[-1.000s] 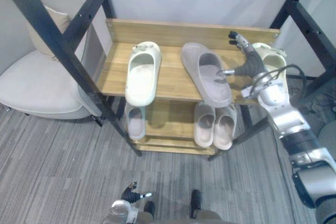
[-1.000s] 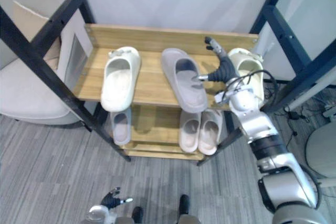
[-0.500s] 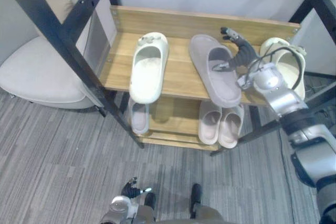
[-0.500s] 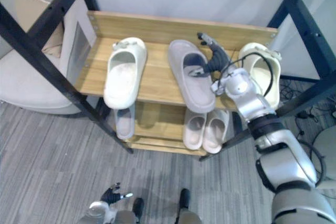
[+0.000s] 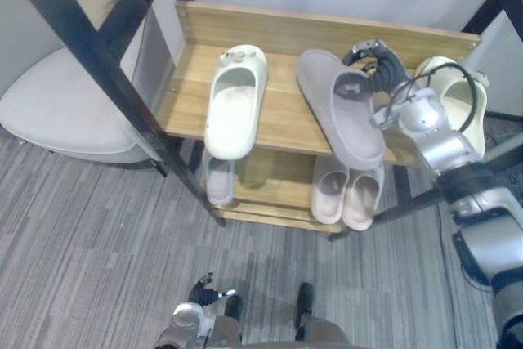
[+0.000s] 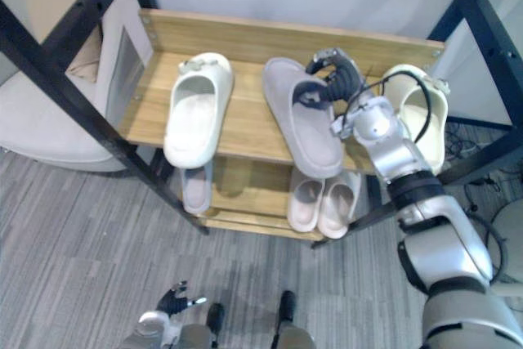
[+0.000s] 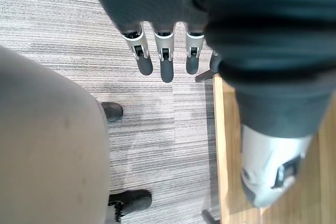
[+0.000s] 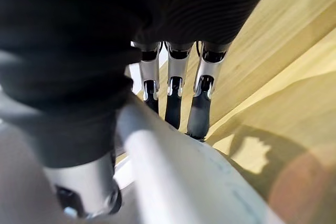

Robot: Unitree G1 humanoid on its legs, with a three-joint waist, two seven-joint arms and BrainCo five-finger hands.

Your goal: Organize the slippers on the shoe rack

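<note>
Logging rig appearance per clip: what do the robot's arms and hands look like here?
Right arm is silver-grey, in rounded segments with a dark band. Right hand and left hand have dark ribbed covers and silver fingers with dark tips.

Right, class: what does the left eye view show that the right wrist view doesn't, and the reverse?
Left eye view, not the wrist: a cream slipper left of the grey slipper, a pair on the lower shelf, a chair, and the left hand low over the floor. Right wrist view, not the eye: fingertips close up against the slipper's edge. Both: the right hand curled over the grey slipper, and the rack wood.
</note>
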